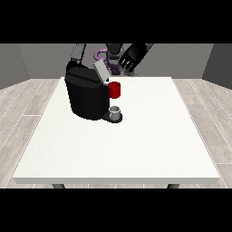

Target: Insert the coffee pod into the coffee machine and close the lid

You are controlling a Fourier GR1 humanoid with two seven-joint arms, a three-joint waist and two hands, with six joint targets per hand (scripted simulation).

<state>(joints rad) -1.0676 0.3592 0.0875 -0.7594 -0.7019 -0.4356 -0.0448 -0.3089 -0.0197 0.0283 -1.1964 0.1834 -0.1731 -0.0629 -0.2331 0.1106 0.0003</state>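
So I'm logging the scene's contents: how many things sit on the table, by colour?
Black: 1, the coffee machine
Red: 1, the part on the machine's front
Grey: 1, the cup on the machine's base
Total: 3 on the white table

We see the bulky black coffee machine (85, 97) filling the white table's (136, 149) ten o'clock area, its grey lid (101, 71) tilted up and a red cylinder (114, 89) at its spout above a small grey cup (116, 111). From three through nine o'clock the tabletop lies open. The black hand at the view's right (132, 56) hovers at twelve o'clock, seemingly apart from the lid.
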